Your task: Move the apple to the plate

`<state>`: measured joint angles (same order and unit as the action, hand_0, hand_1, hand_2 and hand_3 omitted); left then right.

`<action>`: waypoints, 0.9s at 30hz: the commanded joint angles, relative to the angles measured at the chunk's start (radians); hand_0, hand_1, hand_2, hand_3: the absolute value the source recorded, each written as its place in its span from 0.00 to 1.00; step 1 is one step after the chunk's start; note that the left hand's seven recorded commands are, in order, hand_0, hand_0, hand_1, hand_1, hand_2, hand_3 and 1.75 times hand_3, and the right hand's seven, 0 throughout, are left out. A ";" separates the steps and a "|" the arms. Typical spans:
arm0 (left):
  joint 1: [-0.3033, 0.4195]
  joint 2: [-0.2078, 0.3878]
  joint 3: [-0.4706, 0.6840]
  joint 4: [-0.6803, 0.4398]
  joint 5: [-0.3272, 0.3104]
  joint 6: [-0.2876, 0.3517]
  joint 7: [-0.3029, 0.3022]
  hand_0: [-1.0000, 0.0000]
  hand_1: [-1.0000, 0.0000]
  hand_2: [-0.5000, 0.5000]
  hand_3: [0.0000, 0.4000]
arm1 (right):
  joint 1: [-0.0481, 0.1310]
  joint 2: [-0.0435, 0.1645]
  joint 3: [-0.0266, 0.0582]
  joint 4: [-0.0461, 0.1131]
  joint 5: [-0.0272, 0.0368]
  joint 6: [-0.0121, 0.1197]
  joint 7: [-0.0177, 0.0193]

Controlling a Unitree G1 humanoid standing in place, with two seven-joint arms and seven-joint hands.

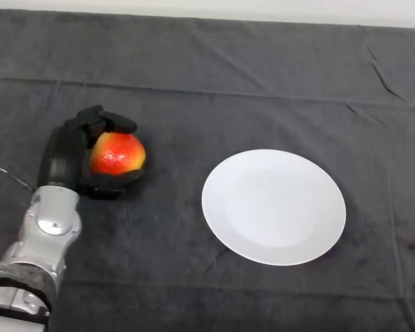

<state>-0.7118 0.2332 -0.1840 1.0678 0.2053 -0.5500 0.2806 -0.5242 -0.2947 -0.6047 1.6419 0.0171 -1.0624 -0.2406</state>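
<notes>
Left of the round white ceramic plate [274,206], well apart from it on the dark-clothed tabletop [228,76]: red-and-yellow apple [117,153], clasped by curled black hand [68,155]. Could have rolled free if squeezed unevenly.

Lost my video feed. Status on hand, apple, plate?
Left hand shut on apple, fingers wrapped round it. Apple left of plate, not yet on it. Dark cloth between them bare, nothing in the way.

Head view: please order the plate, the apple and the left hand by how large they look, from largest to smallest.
1. White plate, clearly largest.
2. Left hand, curled round the apple.
3. Red-yellow apple, partly covered by the fingers; the two look close, so this order is unsure.
</notes>
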 commanded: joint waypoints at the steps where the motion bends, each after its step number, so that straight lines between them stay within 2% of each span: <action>1: -0.052 -0.013 -0.025 -0.050 0.024 -0.021 0.010 0.00 0.00 0.50 1.00 | 0.110 0.074 -0.0122 0.091 0.0084 0.094 -0.0012; 13: -0.022 -0.040 -0.128 -0.153 0.019 -0.023 0.029 0.00 0.00 0.50 1.00 | 0.111 0.074 -0.0120 0.089 0.0085 0.095 -0.0012; 27: -0.009 -0.071 -0.330 -0.185 -0.029 0.001 0.066 0.00 0.00 0.50 1.00 | 0.111 0.074 -0.0115 0.089 0.0089 0.096 -0.0012</action>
<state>-0.7166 0.1690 -0.5119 0.9440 0.1908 -0.5552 0.3340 -0.5264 -0.2966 -0.6046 1.6341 0.0169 -1.0648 -0.2406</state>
